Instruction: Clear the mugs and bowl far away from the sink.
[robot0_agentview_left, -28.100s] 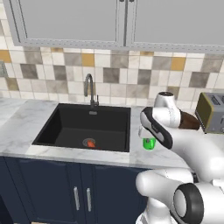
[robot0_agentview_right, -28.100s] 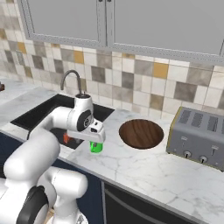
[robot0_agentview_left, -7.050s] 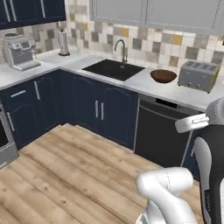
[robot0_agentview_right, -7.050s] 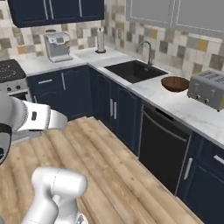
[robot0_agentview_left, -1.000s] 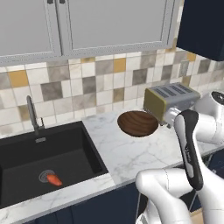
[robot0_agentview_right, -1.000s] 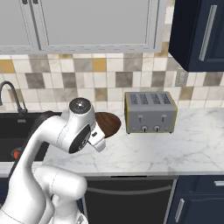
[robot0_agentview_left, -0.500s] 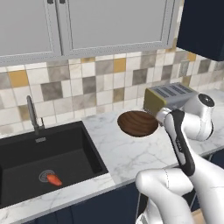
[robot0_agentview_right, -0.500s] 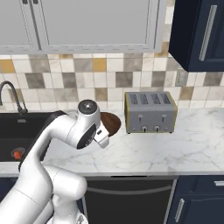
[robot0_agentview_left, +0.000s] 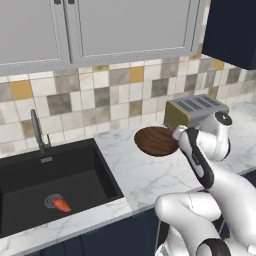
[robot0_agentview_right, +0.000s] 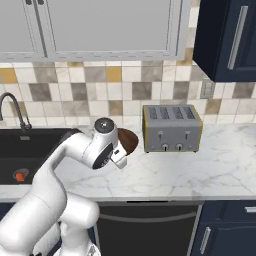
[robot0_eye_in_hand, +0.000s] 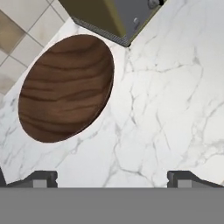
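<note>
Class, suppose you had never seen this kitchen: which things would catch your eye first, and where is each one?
The dark wooden bowl sits on the marble counter right beside the silver toaster, with the open gripper hanging above the counter next to it. To the left, the black sink draws the eye with a small orange-red thing lying by its drain.
</note>
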